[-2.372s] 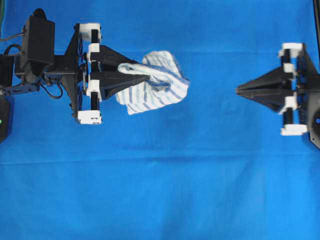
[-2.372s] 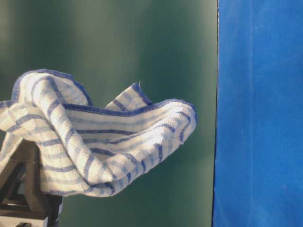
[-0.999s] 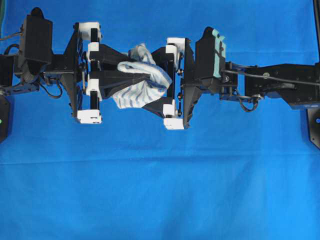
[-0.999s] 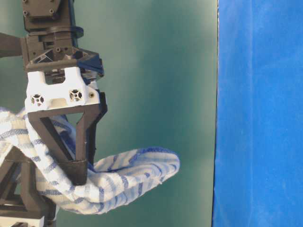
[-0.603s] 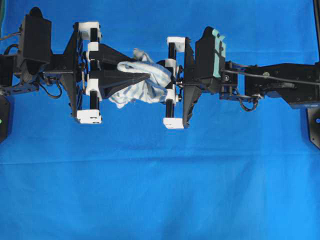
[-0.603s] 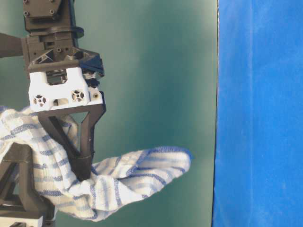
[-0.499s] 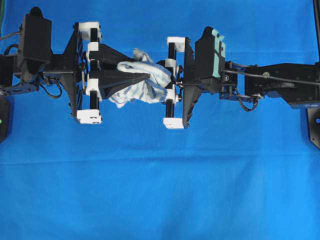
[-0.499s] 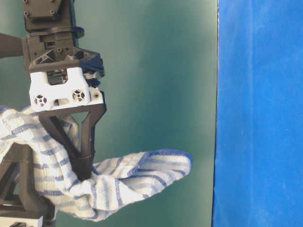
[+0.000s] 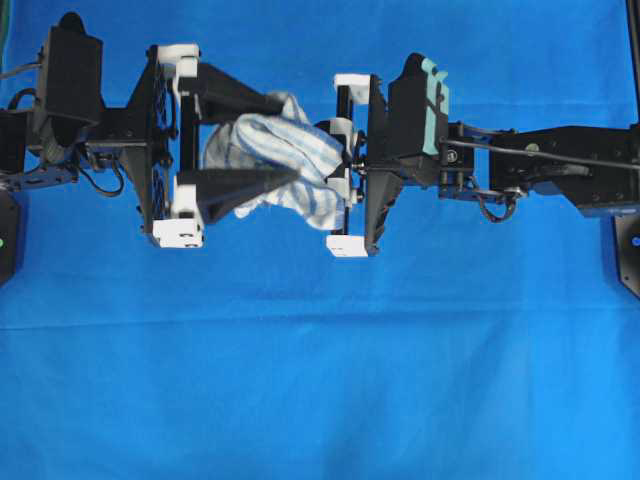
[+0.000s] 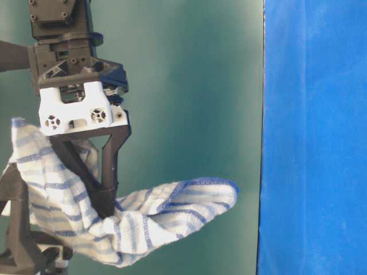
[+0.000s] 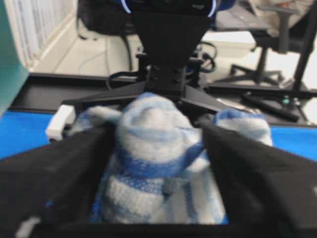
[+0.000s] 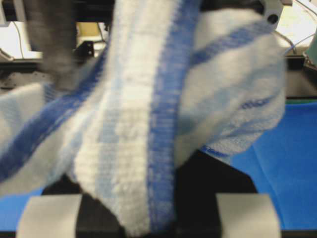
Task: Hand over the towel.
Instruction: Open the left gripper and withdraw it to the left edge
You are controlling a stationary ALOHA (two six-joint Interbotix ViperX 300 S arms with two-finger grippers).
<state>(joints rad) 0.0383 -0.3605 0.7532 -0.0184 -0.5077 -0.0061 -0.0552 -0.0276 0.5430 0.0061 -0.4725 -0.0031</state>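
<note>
Handover mid-air above the blue sheet [image 9: 320,380]: I see the towel [image 9: 275,165] bunched between my two arms, raised off the surface, one striped end drooping free in the table-level view. My right gripper [image 9: 338,165] is clamped onto the cloth's near edge, fingers pinched together. My left gripper [image 9: 285,140] stands spread wide, its fingers flanking the towel on either side with the fabric loose between them.
</note>
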